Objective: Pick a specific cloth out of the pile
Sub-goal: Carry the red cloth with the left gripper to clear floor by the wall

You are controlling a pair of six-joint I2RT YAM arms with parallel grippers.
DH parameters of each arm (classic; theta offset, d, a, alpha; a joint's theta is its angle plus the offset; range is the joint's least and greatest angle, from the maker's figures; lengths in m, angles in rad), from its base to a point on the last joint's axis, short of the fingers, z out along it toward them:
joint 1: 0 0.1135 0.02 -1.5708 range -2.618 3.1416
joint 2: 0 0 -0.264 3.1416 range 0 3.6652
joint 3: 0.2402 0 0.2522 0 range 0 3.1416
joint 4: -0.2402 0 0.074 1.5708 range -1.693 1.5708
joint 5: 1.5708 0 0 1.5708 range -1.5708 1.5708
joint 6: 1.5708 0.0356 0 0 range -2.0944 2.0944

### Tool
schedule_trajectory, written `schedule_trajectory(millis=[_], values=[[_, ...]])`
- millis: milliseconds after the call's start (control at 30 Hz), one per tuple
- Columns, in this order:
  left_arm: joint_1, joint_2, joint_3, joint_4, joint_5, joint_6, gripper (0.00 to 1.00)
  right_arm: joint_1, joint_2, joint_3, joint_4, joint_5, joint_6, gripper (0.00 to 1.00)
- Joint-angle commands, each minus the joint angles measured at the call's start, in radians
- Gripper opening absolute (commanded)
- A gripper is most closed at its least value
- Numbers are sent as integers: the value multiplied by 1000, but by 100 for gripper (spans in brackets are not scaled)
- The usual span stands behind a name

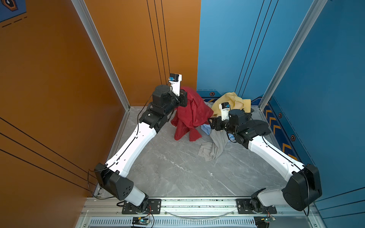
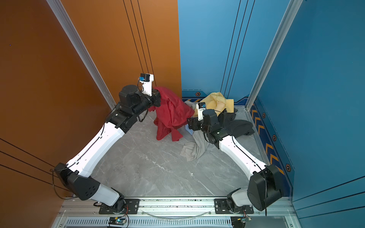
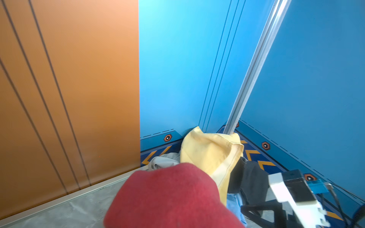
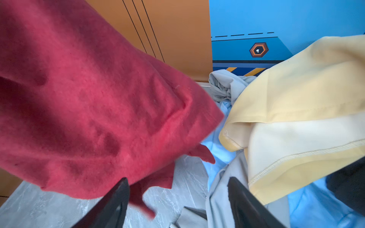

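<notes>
The cloth (image 1: 189, 116) (image 2: 171, 116) is deep red and hangs from my left gripper (image 1: 182, 97) (image 2: 157, 97), which is raised near the back wall and shut on its top. Its lower folds trail onto the floor. In the left wrist view the cloth (image 3: 169, 197) covers the jaws. The pile (image 1: 229, 101) (image 2: 215, 102) lies in the back right corner. My right gripper (image 1: 211, 123) (image 2: 190, 123) (image 4: 178, 199) stands open low between the cloth (image 4: 88, 110) and the pile, with floor and some grey cloth between its fingers (image 4: 116, 199).
The pile holds a yellow garment (image 4: 296, 102), a grey one (image 1: 215, 146) spilling forward, a light blue one (image 1: 205, 129) and a black one (image 1: 258, 126) under my right arm. Orange wall (image 1: 59, 79) at left, blue walls (image 1: 325, 79) at back and right. Grey marble floor (image 1: 177, 167) in front.
</notes>
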Motion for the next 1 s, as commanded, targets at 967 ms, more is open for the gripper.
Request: schedule_trajectory(millis=[967], values=[[510, -35, 155, -232, -132, 146, 0, 85, 3, 9, 71, -35, -81, 100]])
